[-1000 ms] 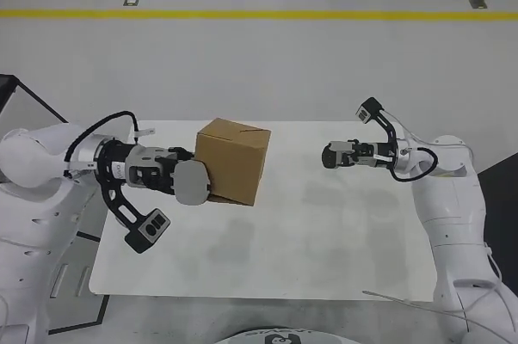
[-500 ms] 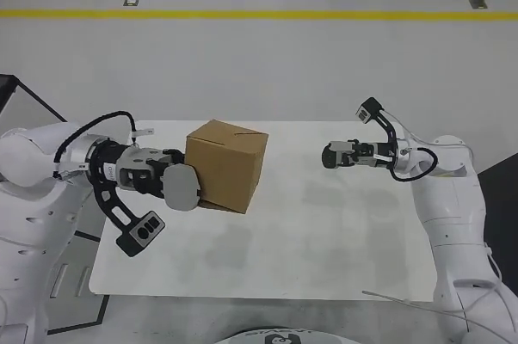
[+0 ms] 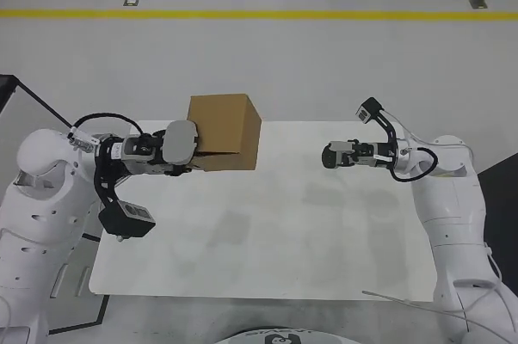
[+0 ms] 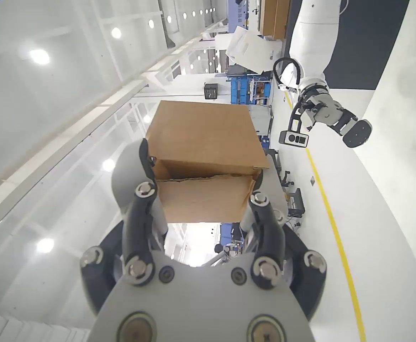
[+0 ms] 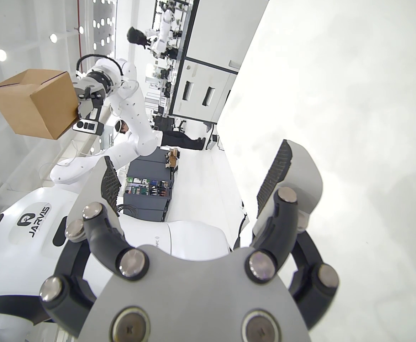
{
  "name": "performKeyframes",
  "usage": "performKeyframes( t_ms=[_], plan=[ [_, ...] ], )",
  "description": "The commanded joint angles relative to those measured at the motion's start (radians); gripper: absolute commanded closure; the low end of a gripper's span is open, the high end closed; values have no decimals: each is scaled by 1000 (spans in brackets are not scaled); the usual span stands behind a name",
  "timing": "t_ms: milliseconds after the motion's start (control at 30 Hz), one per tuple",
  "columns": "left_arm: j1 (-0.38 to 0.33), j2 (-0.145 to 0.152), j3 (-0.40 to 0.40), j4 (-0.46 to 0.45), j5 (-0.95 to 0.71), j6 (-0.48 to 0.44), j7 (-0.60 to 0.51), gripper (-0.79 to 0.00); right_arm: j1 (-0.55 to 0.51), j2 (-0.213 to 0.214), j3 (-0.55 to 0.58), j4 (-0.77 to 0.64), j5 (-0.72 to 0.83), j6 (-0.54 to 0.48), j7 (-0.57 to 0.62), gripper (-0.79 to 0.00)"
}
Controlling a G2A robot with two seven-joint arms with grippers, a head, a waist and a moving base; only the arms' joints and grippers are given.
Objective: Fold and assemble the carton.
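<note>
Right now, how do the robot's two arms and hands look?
The left arm and right arm have smooth white shells, black wrist sections, and a black cable looping near each wrist. The left hand and right hand match: a grey metal base with screws, black links, and two pale grey fingers with black ribbed pads.

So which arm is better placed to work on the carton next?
Right, likely. The right jaws are open and empty over the table, pointed toward the carton. The left jaws are shut on the carton, holding it up off the table, so they are not free.
</note>
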Motion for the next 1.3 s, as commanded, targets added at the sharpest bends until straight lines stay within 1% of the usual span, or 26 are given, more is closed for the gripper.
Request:
performKeyframes(
  t_ms=[0, 100, 167, 200, 233, 267, 300, 333, 367, 400, 467, 500, 567, 833, 867, 900, 1000, 1100, 1267],
  plan=[
    [0, 0, 0, 1, 1, 2, 2, 0, 0, 0, 0, 0, 0, 0, 0, -785],
    [2, 0, 0, 3, -1, 0, -6, 0, 0, 0, 0, 0, 0, 0, 0, -785],
    [8, 0, -3, 7, -25, -41, -51, 0, 0, 0, 0, 0, 0, 0, 0, -785],
    [10, 1, -1, 9, -44, -92, -71, 0, 0, 0, 0, 0, 0, 0, 0, -785],
    [10, 3, 5, 12, -62, -169, -80, 0, 0, 0, 0, 0, 0, 0, 0, -785],
    [2, 5, -1, 14, -70, -214, -104, 0, 0, 0, 0, 0, 0, 0, 0, -785],
    [3, 6, 0, 27, -85, -264, -134, 0, 0, 0, 0, 0, 0, 0, 0, -785],
    [8, 6, 6, 48, -121, -348, -168, 0, 0, 0, 0, 0, 0, 0, 0, -785],
    [2, 6, 1, 62, -159, -401, -208, 0, 0, 0, 0, 0, 0, 0, 0, -785],
    [-2, 6, -2, 71, -182, -429, -244, 0, 0, 0, 0, 0, 0, 0, 0, -785],
    [-3, 8, 14, 80, -202, -534, -285, 0, 0, 0, 0, 0, 0, 0, 0, -785],
    [-7, 9, 12, 86, -214, -548, -306, 0, 0, 0, 0, 0, 0, 0, 0, -785],
    [-2, 8, 35, 82, -232, -596, -335, 0, 0, 0, 0, 0, 0, 0, 0, -785],
    [1, 7, 36, 75, -242, -587, -340, 0, 0, 0, 0, 0, 0, 0, 0, -785],
    [6, 5, 44, 68, -269, -589, -340, 0, 0, 0, 0, 0, 0, 0, 0, -785],
    [4, 5, 55, 70, -283, -615, -344, 0, 0, 0, 0, 0, 0, 0, 0, -785],
    [-19, 6, 93, 102, -260, -680, -361, 0, 0, 0, 0, 0, 0, 0, 0, -785],
    [-38, 3, 143, 161, -269, -721, -325, 0, 0, 0, 0, 0, 0, 0, 0, -785],
    [-67, -4, 248, 267, -231, -724, -312, 0, 0, 0, 0, 0, 0, 0, 0, -785]
  ],
)
